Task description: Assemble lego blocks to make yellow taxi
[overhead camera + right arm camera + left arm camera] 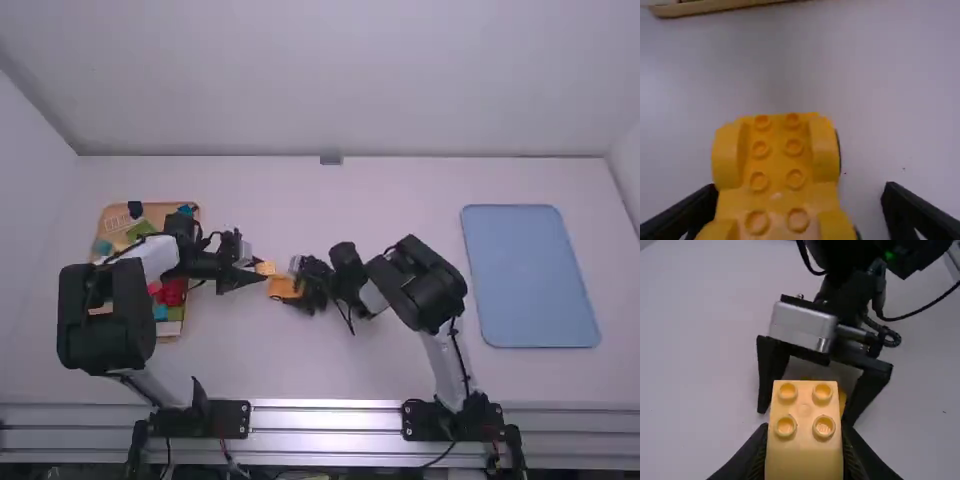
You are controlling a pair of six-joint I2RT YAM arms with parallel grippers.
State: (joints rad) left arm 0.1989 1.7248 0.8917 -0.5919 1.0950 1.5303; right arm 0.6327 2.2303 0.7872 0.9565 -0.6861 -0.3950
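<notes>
We see a white table (pixel 400 190) spread wide across the high view, its top pale and matt, with a few tiny dark specks on it in the wrist views. Beyond its far edge we have a plain, pale back wall (pixel 350 80), and a small grey fitting (pixel 331 158) sits midway along that edge. A left wall (pixel 30 190) and a right wall (pixel 627 190) close us in at the sides. Nearest us, a ridged metal rail (pixel 325 418) borders the table. Our light is soft, the shadows on the tabletop faint and blurry.
</notes>
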